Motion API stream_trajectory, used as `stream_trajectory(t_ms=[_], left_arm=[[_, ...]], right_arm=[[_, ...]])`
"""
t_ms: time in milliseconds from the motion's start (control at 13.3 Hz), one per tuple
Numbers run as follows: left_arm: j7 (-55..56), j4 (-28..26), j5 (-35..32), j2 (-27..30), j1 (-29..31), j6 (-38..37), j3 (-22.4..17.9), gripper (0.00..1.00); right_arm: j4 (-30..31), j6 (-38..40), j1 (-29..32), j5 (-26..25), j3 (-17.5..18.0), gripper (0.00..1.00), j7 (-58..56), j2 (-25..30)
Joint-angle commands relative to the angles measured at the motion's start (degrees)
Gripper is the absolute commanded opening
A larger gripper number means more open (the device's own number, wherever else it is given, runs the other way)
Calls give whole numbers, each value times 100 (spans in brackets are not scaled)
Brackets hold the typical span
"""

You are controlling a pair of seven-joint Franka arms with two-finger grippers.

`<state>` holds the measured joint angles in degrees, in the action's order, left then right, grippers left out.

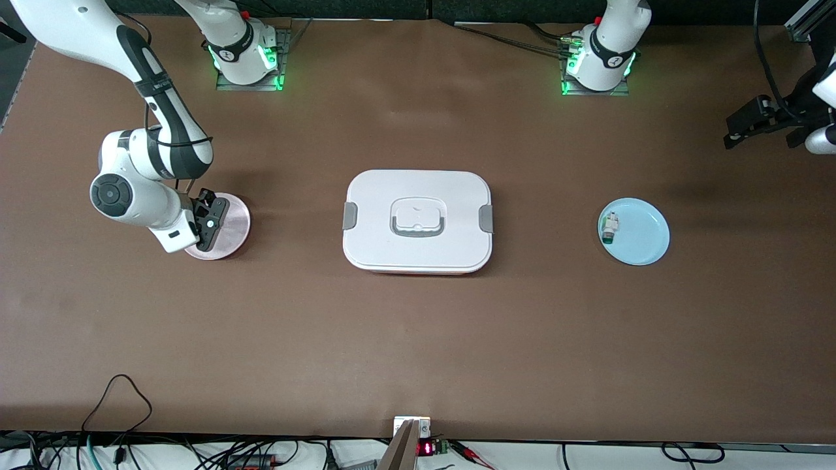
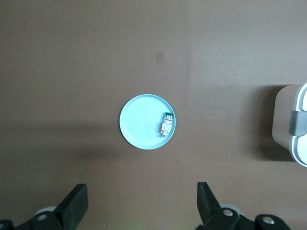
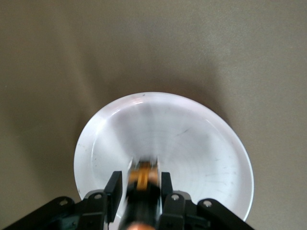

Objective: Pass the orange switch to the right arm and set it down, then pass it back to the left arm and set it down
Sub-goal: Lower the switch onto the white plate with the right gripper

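Note:
The orange switch [image 3: 143, 176], a small black part with an orange face, sits blurred between the fingers of my right gripper [image 3: 140, 179], low over the pink plate [image 3: 201, 143]. A thin gap shows on each side of the switch, so the jaws stand slightly open around it. In the front view the right gripper [image 1: 210, 222] hangs over the pink plate [image 1: 236, 222] toward the right arm's end of the table; the switch is hidden there. My left gripper [image 2: 142, 196] is wide open and empty, high up [image 1: 741, 127] near the blue plate [image 1: 643, 235]. The white box [image 1: 418, 222] lies mid-table between the plates.
A small white-and-green part [image 1: 610, 228] lies on the blue plate [image 2: 141, 127], toward its rim [image 2: 166, 124]. One corner of the box [image 2: 300, 124] with a grey clip shows in the left wrist view. Cables run along the table edge nearest the front camera.

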<state>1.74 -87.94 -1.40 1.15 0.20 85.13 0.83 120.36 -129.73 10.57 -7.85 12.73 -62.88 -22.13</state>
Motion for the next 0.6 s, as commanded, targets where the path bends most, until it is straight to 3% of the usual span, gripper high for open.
stream_trajectory(t_ms=[0,527], left_arm=[[19,251,-89,-150,-2,-93,13,100],[28,243,-89,-150,6,-120,5,100]], right_arm=[[41,131,32,-24,45,100,398,147],[14,185,24,12,80,100,716,270]])
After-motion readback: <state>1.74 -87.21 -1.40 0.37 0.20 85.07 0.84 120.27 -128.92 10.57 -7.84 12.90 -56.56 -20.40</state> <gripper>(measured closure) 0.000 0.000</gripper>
